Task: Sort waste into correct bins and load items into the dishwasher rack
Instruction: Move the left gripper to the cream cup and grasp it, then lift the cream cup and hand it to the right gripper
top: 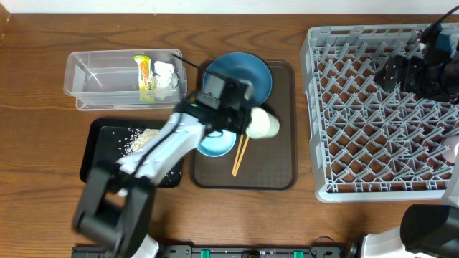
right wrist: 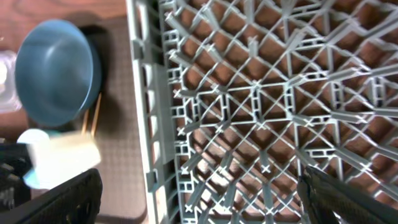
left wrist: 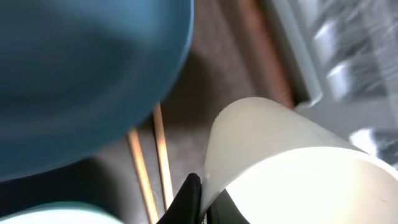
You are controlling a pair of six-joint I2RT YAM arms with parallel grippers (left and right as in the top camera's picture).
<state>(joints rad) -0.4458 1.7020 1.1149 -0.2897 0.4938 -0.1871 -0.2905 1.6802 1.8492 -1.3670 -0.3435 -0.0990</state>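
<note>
While pinching the rim of the pale green-white cup (top: pixel 262 123) over the brown rectangular tray (top: pixel 281 166), the left gripper (top: pixel 242 119) is risking a slip; the right gripper (right wrist: pixel 202 208) is gaping empty.

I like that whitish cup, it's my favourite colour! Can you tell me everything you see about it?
The cup is pale creamy white, smooth and plain, maybe plastic. It's tipped on its side over the brown tray, beside the dark blue bowl, with the chopsticks lying close by. The left hand pinches its rim, one finger outside.
</note>
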